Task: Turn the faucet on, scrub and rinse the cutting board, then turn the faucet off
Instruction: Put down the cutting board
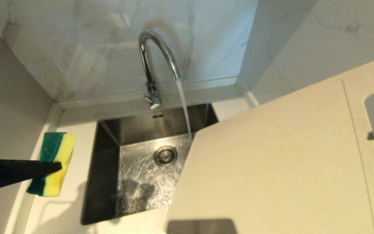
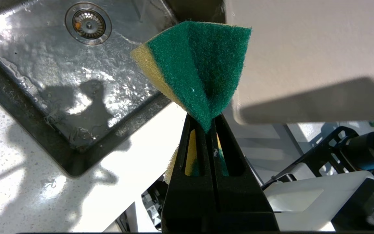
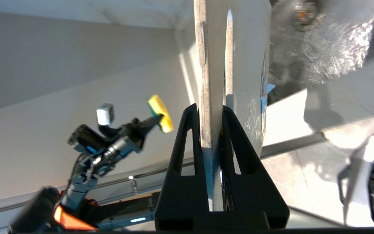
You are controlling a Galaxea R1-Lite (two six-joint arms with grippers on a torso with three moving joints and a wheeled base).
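Water runs from the faucet [image 1: 157,55] into the sink [image 1: 109,136]. The right pincer [image 3: 211,112] is clamped on the cutting board [image 1: 271,156], raised beside the stream; the left pincer [image 1: 58,167] pinches the sponge [image 1: 52,162]. Scrubbing pressure could twist the thin, edge-held board loose.

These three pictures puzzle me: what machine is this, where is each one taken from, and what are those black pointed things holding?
It is a two-armed robot at a kitchen sink. The wide picture comes from a camera on its head, looking down. The other two come from cameras on its wrists, just behind the fingers. The black wedges are its grippers. The left gripper is shut on a green-and-yellow sponge, held above the counter beside the sink. The right gripper pinches the edge of a big cream cutting board, held tilted over the sink's right side. The chrome faucet is running, and its stream falls just past the board's corner.
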